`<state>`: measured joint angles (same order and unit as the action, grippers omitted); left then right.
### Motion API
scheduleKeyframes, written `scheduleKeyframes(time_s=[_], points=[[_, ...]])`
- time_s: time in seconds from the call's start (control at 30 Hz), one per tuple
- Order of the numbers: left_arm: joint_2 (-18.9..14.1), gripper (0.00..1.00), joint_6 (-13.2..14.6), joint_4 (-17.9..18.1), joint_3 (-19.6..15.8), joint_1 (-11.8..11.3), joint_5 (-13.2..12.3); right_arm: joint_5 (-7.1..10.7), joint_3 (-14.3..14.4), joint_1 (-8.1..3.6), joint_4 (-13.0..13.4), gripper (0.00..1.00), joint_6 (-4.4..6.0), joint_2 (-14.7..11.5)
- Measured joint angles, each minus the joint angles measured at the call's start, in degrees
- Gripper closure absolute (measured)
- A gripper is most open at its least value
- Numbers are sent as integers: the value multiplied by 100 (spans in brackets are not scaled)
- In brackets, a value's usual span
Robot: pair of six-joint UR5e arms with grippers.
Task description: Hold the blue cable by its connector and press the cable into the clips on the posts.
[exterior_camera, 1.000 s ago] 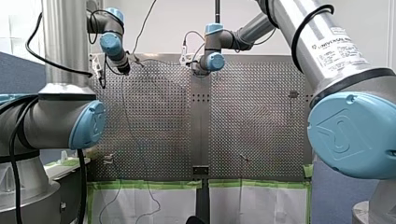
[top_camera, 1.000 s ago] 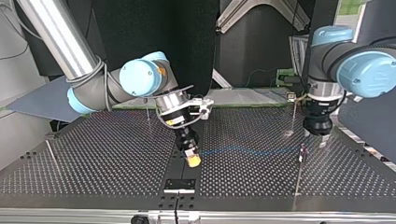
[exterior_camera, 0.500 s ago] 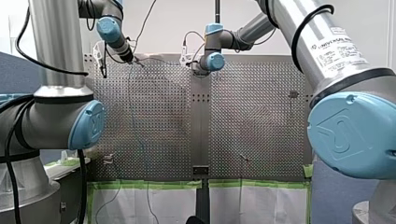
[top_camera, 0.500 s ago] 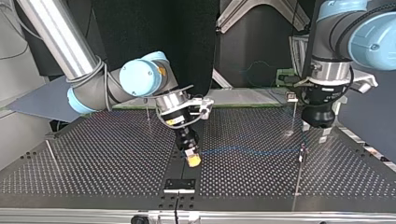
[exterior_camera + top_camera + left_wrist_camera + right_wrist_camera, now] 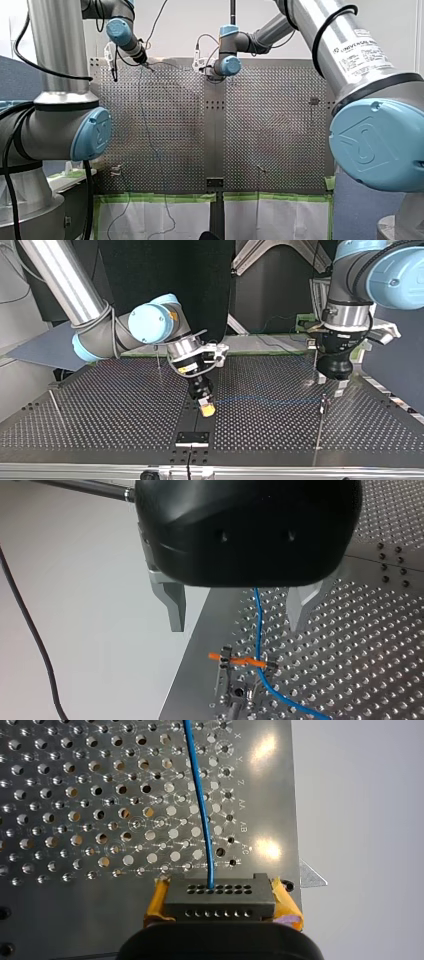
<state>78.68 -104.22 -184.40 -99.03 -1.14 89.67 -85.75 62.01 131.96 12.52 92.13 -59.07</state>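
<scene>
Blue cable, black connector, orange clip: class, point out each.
Thin blue cable (image 5: 199, 795), right wrist view, middle of its visible run.
Black perforated connector block (image 5: 220, 902), right wrist view, front face.
Orange clip (image 5: 242, 661), left wrist view, middle.

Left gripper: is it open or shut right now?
Open. In the left wrist view my left gripper's metal fingers stand wide apart; the blue cable runs between them, touching neither.

My right arm (image 5: 361, 54) reads "UNIVERSAL ROBOTS"; the table (image 5: 260, 795) edge is lettered X to AC.
</scene>
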Motion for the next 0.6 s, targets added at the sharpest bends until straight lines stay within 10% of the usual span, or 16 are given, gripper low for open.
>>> scheduleKeyframes(time_s=[0.6], points=[[127,0,328,-9,-1,150,310,-8,0,1,-7,100,0,2]])
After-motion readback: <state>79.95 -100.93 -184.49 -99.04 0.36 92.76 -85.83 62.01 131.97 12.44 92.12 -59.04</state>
